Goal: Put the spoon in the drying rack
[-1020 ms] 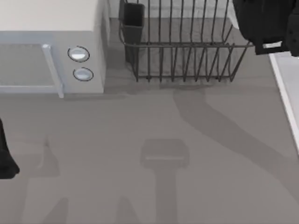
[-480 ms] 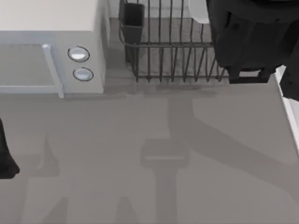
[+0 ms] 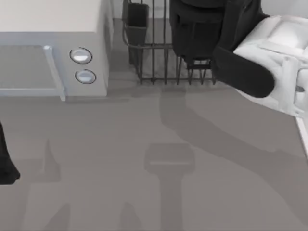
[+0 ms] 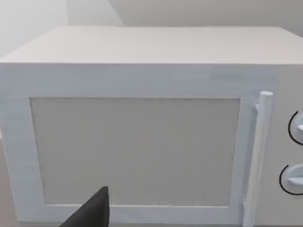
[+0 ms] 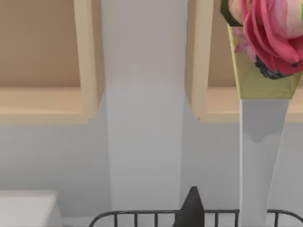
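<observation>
The drying rack [image 3: 154, 62], a dark wire basket with upright bars, stands at the back of the table, with its dark utensil cup [image 3: 137, 21] at its left corner. My right gripper [image 3: 197, 33] hangs over the rack's right half and covers much of it. From the right wrist, the rack's curved rim [image 5: 142, 215] lies just below the gripper. The spoon is hidden. My left gripper [image 3: 6, 166] is parked at the table's left edge, facing the microwave [image 4: 137, 142].
A grey microwave [image 3: 48, 29] with two round knobs stands at the back left, close beside the rack. A pink flower in a vase [image 5: 265, 52] stands in front of the shelving behind the rack. The table's right edge [image 3: 302, 130] runs under my right arm.
My right arm has swung left from the back right corner and now sits over the rack, covering its right half. The left arm has not moved.
</observation>
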Robot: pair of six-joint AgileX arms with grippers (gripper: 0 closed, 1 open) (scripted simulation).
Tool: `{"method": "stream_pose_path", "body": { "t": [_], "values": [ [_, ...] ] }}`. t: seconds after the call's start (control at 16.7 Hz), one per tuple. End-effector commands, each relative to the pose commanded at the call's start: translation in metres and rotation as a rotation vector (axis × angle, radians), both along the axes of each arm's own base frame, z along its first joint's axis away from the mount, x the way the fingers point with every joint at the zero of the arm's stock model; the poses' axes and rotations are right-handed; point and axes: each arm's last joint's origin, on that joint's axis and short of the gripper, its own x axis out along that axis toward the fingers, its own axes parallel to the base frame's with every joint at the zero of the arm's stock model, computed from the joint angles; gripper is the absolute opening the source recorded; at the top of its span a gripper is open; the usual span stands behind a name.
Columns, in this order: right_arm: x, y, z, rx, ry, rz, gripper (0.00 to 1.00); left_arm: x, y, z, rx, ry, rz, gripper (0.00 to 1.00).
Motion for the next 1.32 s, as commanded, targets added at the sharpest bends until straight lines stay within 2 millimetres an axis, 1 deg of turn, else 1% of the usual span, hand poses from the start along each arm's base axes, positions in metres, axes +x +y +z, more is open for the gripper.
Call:
{"method": "stream_pose_path", "body": {
  "t": [0.12, 0.3, 0.42, 0.54, 0.6, 0.84, 1.32],
  "values": [
    [0.037, 0.004, -0.035, 0.014, -0.010, 0.004, 0.00, 0.000, 0.000, 0.000, 0.000, 0.000, 0.000, 1.00],
    [0.087, -0.005, -0.089, 0.026, -0.023, 0.012, 0.00, 0.000, 0.000, 0.000, 0.000, 0.000, 0.000, 1.00],
    [0.111, -0.017, -0.120, 0.019, -0.018, 0.016, 0.00, 0.000, 0.000, 0.000, 0.000, 0.000, 0.000, 1.00],
    [0.124, -0.026, -0.139, 0.011, -0.010, 0.019, 0.00, 0.000, 0.000, 0.000, 0.000, 0.000, 0.000, 1.00],
    [0.126, -0.028, -0.142, 0.009, -0.008, 0.019, 0.00, 0.000, 0.000, 0.000, 0.000, 0.000, 0.000, 1.00],
    [0.126, -0.028, -0.142, 0.009, -0.008, 0.019, 0.00, 0.000, 0.000, 0.000, 0.000, 0.000, 0.000, 1.00],
    [0.126, -0.028, -0.142, 0.009, -0.008, 0.019, 0.60, 0.000, 0.000, 0.000, 0.000, 0.000, 0.000, 1.00]
  ]
}}
